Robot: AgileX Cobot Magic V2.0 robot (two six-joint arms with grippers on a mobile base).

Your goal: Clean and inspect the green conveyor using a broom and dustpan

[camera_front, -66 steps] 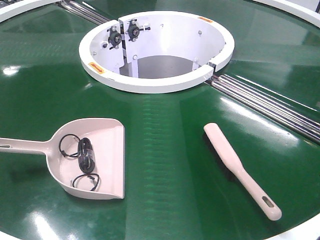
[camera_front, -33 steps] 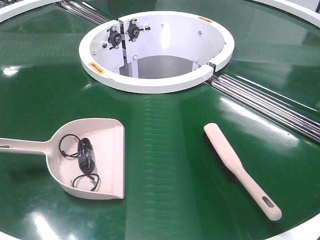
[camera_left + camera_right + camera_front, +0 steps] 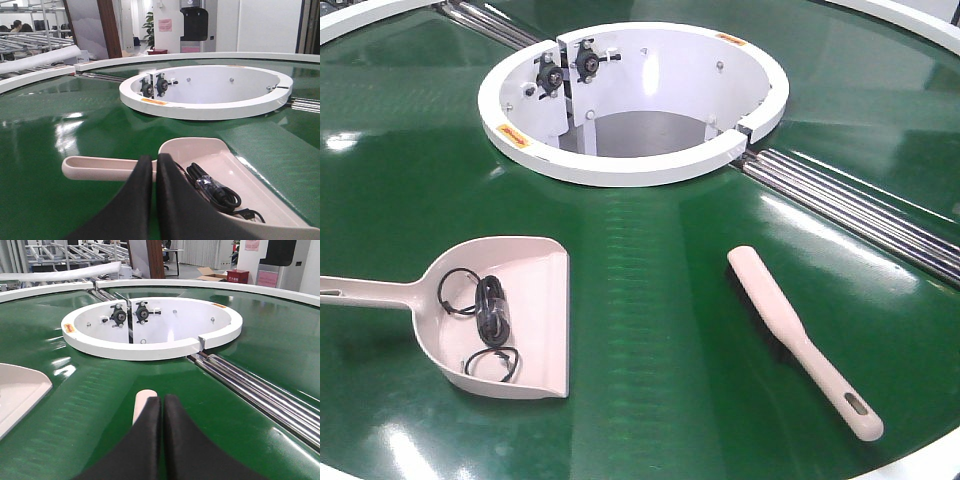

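- Lying flat on the glossy dark-green conveyor belt (image 3: 650, 300) in the front view are the pale pinkish-beige scoop-shaped plastic dustpan (image 3: 505, 315), handle running out to the left, and the slim pale pinkish-beige plastic broom (image 3: 800, 340) with black bristles, well apart to its right; the broom's long axis runs diagonally, head toward the white ring opening (image 3: 632, 100), slotted handle end nearest the camera; black cable loops (image 3: 485, 320) sit inside the pan; neither arm shows here.
- From the left wrist, the left gripper (image 3: 154, 167) has its black fingers pressed together, pinching nothing; the dustpan (image 3: 220, 172) lies just ahead and to its right, handle crossing behind the fingertips toward the left.
- From the right wrist, the right gripper (image 3: 162, 407) is likewise pressed together and empty; the broom (image 3: 144, 404) peeks out just beyond its tips, pointing on toward the ring; so, by my judgement, the right arm is nearer the broom, the left nearer the pan.
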